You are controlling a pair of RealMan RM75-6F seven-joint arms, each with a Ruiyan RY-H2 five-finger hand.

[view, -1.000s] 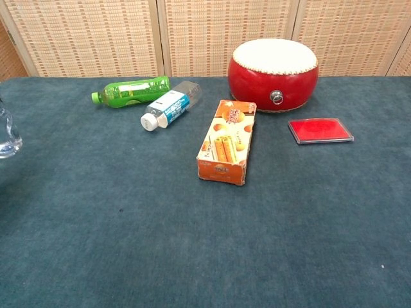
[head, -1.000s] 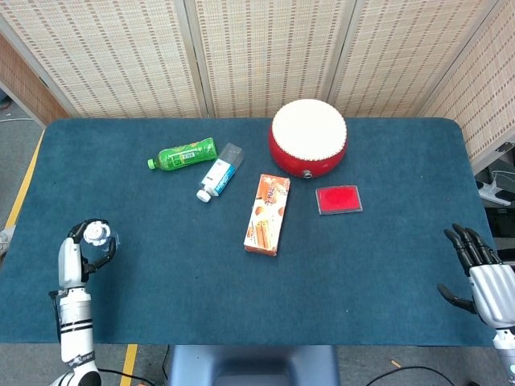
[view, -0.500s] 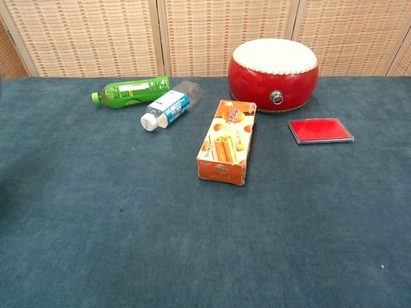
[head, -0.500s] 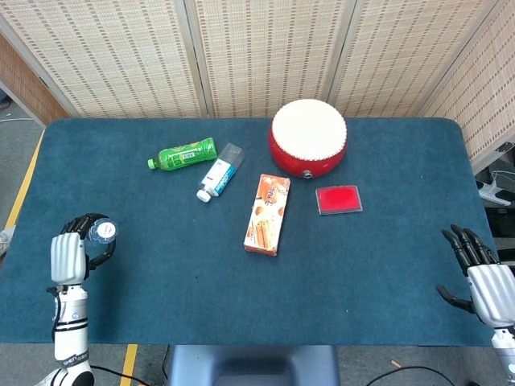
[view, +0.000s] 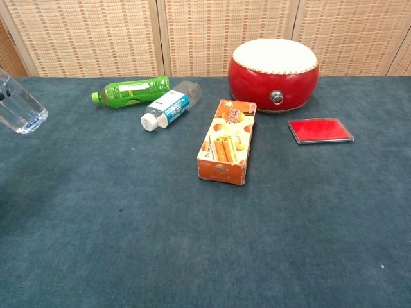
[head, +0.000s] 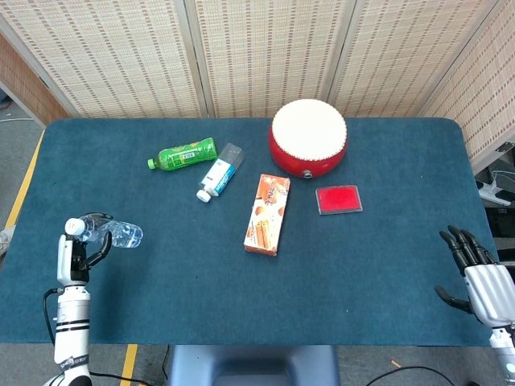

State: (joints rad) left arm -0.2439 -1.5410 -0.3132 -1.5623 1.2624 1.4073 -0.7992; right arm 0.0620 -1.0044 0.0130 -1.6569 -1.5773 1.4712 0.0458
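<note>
Head view: left hand [head: 74,256] w/ fingers curled round clear water bottle [head: 113,234], held tilted off the table, far left-front of orange snack box [head: 267,215]; grip near cap keeps body free. Right hand [head: 481,277] far right of box, fingers spread, holding nothing.
</note>
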